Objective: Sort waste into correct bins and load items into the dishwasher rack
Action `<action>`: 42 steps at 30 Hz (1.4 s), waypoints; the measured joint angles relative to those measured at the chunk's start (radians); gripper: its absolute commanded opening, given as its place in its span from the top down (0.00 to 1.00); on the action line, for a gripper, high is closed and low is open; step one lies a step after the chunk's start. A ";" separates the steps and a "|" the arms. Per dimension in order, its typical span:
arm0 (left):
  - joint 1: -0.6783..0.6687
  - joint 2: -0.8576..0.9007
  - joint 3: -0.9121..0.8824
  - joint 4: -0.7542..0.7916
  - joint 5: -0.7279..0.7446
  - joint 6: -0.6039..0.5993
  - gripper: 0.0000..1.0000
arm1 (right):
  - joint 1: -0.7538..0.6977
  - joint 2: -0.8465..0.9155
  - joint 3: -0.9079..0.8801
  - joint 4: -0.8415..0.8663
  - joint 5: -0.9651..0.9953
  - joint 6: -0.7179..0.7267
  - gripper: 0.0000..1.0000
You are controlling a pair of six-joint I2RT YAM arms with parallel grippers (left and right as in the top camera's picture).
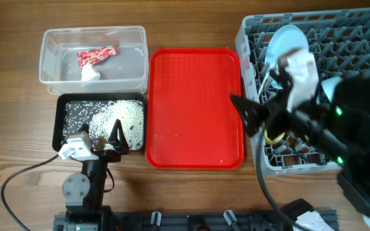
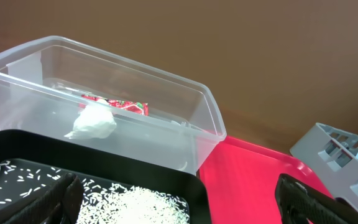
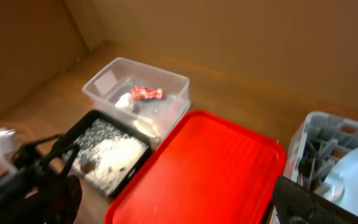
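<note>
"Where is the waste?"

"The red wrapper (image 1: 97, 55) and white tissue (image 1: 90, 74) lie in the clear tub (image 1: 44, 45). Rice (image 1: 108, 115) covers the black tray (image 1: 59, 122)."

"The plate?"

"The pale blue plate (image 1: 284, 40) stands in the grey rack (image 1: 249, 38)."

"The grippers?"

"The left gripper (image 1: 101, 138) hangs over the black tray's near edge, and the right gripper (image 1: 249, 115) hangs where the red tray (image 1: 194, 109) meets the rack. Both have fingers spread wide, empty."

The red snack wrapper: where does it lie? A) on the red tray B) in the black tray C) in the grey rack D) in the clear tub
D: the red snack wrapper lies inside the clear tub, beside the white tissue.
</note>
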 measured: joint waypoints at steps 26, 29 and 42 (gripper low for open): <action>0.000 0.000 0.000 0.000 0.000 0.000 0.00 | -0.316 -0.473 -0.453 0.214 0.042 -0.261 0.00; 0.000 0.000 0.000 0.000 0.000 0.000 0.00 | -0.358 -0.581 -0.608 0.280 0.027 -0.261 0.00; 0.000 0.000 0.000 0.000 0.000 0.000 0.00 | -0.409 -0.877 -1.079 0.535 0.000 -0.261 0.00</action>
